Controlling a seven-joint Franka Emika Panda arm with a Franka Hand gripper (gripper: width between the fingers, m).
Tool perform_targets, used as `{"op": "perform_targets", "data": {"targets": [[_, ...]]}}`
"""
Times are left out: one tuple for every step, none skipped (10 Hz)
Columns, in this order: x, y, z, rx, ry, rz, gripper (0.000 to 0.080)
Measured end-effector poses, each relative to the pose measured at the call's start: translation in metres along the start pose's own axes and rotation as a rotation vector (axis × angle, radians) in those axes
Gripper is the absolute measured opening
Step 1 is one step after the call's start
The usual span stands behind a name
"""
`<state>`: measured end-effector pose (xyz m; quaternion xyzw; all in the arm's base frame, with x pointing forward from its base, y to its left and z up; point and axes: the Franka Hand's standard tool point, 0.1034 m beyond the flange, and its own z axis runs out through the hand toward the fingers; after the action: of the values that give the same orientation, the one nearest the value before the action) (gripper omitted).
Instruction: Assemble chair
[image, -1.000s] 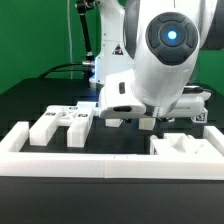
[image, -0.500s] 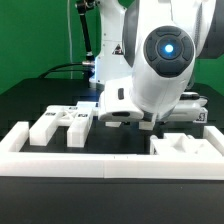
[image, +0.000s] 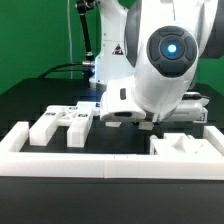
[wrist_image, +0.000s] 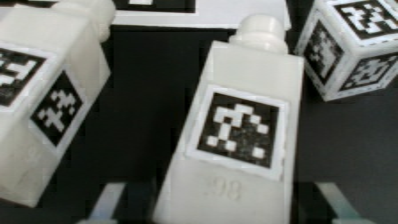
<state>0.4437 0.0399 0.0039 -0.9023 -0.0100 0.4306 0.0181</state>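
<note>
Straddling the leg (wrist_image: 240, 125), your gripper (wrist_image: 222, 205) stands apart; the leg's long axis runs lengthwise between the fingers (wrist_image: 112, 203), seemingly untouched by either.

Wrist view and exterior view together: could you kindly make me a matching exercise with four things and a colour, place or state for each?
Things:
1. pincer
2. long tagged chair piece
3. border rail
4. backdrop

Descriptions:
A. green
B. open
C. runs across the exterior view's foreground
D. straddled by the pincer

Pairs: 1-B, 2-D, 3-C, 4-A.
</note>
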Motion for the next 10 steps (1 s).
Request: {"op": "perform_targets", "data": {"targets": [[0.000,0.000,0.000,0.000,0.000,-0.001,0.0315],[0.000,0.000,0.000,0.000,0.000,-0.002,0.0315],[0.000,0.000,-0.001,0.000,0.001,-0.005,0.0315],[0.001,0.000,-0.005,-0.001,0.010,-0.024,0.0315],[0.002,-0.001,-0.016,-0.004,0.031,-0.060,0.0315],[0.001,-0.004,-0.034,-0.009,0.061,-0.111,0.0317],[-0.001,-0.009,-0.057,-0.011,0.087,-0.141,0.0317],[-0.003,-0.010,-0.074,-0.010,0.096,-0.154,0.0317],[-0.003,-0.012,-0.087,-0.013,0.115,-0.172,0.0317],[0.002,-0.011,-0.089,-0.016,0.153,-0.172,0.0317]]}}
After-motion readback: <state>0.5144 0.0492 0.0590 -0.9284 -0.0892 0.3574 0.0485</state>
